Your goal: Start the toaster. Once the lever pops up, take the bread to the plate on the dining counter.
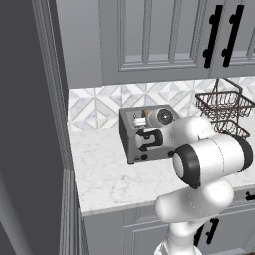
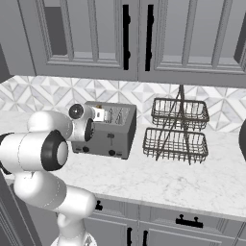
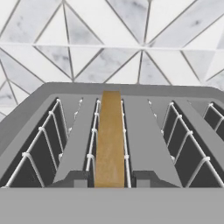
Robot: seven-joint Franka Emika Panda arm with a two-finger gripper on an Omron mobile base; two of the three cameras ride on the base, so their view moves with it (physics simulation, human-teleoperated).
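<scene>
My jaws stand narrow, one tip on either side of the bread's (image 3: 109, 140) near end, and I cannot tell whether the pads have bitten yet or only bracket it. The gripper (image 3: 109, 183) hangs right over the top of the toaster (image 1: 144, 134), pointing down into the slots. The bread stands on edge in the second slot from the left as my hand sees it, its golden top edge just proud of the wire guides. To do this well, I judge I should centre the pads on the slice's broad faces, close gently so the crumb does not crush, then lift straight up along the slot so the slice does not snag the wires on either side. Only once it is clear of the toaster's top would I swing away toward the plate. On the toaster's front face a black lever (image 2: 110, 136) sits partway up, and small knobs lie along the lower edge. Well to my right on the worktop (image 2: 182, 178) stands a two-tier wire basket (image 2: 177, 129), near enough to mind when I turn. Behind is the patterned backsplash (image 1: 94, 107), and above it the grey cabinets (image 2: 144, 33), which limit how high I may lift.
</scene>
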